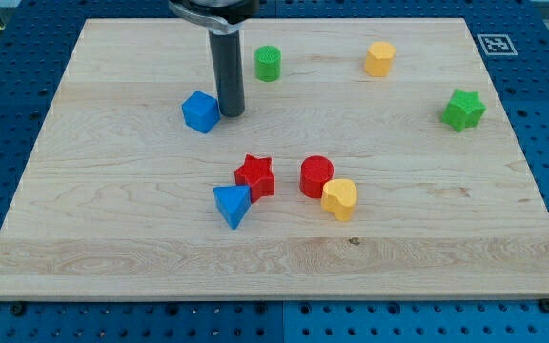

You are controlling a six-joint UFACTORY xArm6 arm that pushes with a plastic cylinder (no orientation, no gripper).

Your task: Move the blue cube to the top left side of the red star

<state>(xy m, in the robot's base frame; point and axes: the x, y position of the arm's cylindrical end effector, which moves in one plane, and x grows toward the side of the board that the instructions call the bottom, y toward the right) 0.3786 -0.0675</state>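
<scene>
The blue cube (200, 111) sits on the wooden board at upper left of centre. The red star (255, 175) lies below and to the right of it, near the board's middle. My tip (231, 113) stands just to the right of the blue cube, touching or almost touching its right side. The rod rises straight up from there to the view's top.
A blue triangle (233, 205) touches the red star's lower left. A red cylinder (316, 176) and a yellow heart (339, 199) sit right of the star. A green cylinder (268, 63), a yellow hexagon block (379, 58) and a green star (463, 110) lie toward the top and right.
</scene>
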